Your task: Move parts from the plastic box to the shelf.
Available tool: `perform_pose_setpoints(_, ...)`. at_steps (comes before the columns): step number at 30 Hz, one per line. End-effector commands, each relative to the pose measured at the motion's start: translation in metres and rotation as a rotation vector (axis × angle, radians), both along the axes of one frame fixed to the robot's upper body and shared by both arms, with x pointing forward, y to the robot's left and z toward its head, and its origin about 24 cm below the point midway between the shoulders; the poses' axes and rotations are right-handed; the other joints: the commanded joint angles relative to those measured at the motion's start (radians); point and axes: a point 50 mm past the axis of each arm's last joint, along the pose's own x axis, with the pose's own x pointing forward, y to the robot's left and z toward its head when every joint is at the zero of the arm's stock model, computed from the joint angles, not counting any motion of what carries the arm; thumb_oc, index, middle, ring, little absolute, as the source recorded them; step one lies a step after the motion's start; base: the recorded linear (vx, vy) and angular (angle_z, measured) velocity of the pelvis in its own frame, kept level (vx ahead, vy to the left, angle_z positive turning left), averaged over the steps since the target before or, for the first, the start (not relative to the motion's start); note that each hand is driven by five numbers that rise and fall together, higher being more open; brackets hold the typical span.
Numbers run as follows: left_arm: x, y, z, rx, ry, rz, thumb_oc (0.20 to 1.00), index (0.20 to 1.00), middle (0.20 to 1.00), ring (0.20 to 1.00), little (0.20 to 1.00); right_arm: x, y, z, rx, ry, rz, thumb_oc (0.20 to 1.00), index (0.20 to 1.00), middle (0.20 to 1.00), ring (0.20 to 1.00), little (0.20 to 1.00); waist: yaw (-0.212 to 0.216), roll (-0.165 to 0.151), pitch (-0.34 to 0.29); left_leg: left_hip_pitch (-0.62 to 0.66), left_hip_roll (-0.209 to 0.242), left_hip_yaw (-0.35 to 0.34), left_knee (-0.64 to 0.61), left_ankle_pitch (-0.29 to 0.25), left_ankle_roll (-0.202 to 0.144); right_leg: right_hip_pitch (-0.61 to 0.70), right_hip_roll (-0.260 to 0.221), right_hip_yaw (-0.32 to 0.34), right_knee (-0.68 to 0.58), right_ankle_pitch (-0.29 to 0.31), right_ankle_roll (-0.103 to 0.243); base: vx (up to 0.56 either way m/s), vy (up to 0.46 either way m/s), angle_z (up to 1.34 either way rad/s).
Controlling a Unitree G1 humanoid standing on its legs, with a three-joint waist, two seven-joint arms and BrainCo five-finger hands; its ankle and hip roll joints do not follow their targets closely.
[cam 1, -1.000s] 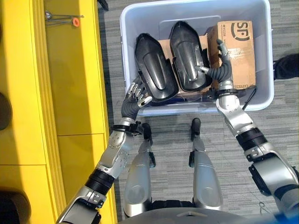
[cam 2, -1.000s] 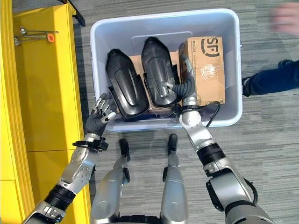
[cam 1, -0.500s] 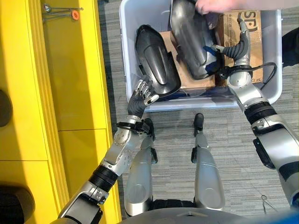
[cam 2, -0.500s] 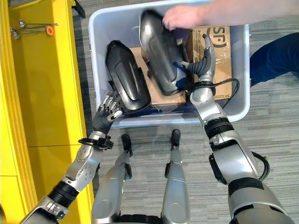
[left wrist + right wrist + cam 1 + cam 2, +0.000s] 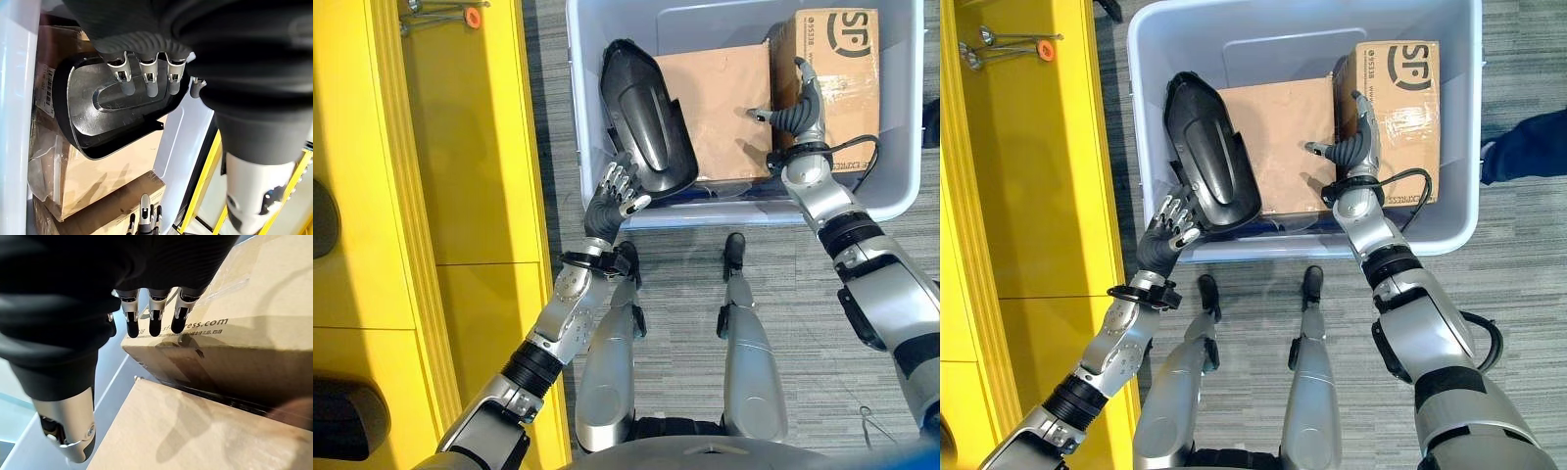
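A black moulded part [image 5: 646,117] leans inside the pale plastic box [image 5: 576,98], against its left wall. My left hand [image 5: 607,201] is open at the box's near left corner, with straight fingers [image 5: 146,73] spread by the part's lower end. My right hand [image 5: 796,113] is open inside the box. Its fingertips [image 5: 154,325] rest against the printed cardboard carton [image 5: 837,59], beside a flat cardboard box [image 5: 715,108]. The yellow shelf [image 5: 460,157] runs along the left.
Metal tools with an orange piece [image 5: 460,17] lie at the shelf's far end. A person's dark blue leg [image 5: 1528,147] stands at the right of the box. Grey carpet lies between the box and the shelf.
A person's hand has lifted the second black part out of the box, and it is gone. My right hand, which was at that part, now rests by the carton. The camera has shifted.
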Motion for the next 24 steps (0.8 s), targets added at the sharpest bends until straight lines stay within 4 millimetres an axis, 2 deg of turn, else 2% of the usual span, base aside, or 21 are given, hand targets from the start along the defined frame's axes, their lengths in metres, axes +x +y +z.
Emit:
perform_pose_setpoints(1, -0.01, -0.006, 0.018, -0.036, -0.101, -0.029, 1.0, 1.0, 1.0, 1.0, 1.0, 0.003, 0.008, 0.021, -0.002, -0.065, 0.033, 1.0, 1.0, 1.0, 1.0, 1.0, 0.002, 0.019, -0.014, -0.073, 0.055, -0.066, 0.085, -0.01, -0.032, -0.053, -0.051, -0.056, 0.185, -0.112, 0.046, 0.0, 0.0, 0.0)
perform_pose_setpoints(9, -0.009, -0.005, 0.017, -0.041, -0.094, -0.005, 1.0, 1.0, 1.0, 1.0, 1.0, -0.008, 0.034, 0.009, 0.045, -0.095, 0.154, 1.0, 1.0, 1.0, 1.0, 1.0, -0.012, 0.008, -0.014, -0.055, 0.052, -0.064, 0.083, -0.017, -0.031, -0.036, -0.049, -0.053, 0.185, -0.119, 0.044, 0.0, 0.0, 0.0)
perform_pose_setpoints(15, -0.009, -0.004, 0.016, -0.042, -0.091, -0.001, 1.0, 1.0, 1.0, 1.0, 1.0, -0.014, 0.04, -0.001, 0.089, -0.103, 0.186, 1.0, 1.0, 1.0, 1.0, 1.0, -0.015, 0.002, -0.014, -0.043, 0.052, -0.069, 0.079, -0.014, -0.03, -0.018, -0.052, -0.06, 0.177, -0.115, 0.043, 0.0, 0.0, 0.0)
perform_pose_setpoints(24, -0.01, -0.003, 0.01, -0.039, -0.064, -0.002, 1.0, 1.0, 1.0, 1.0, 1.0, -0.022, 0.05, -0.031, 0.187, -0.04, 0.223, 1.0, 1.0, 1.0, 1.0, 1.0, -0.012, -0.008, -0.014, 0.009, 0.054, -0.072, 0.061, -0.009, -0.03, 0.048, -0.051, -0.066, 0.148, -0.107, 0.045, 0.0, 0.0, 0.0)
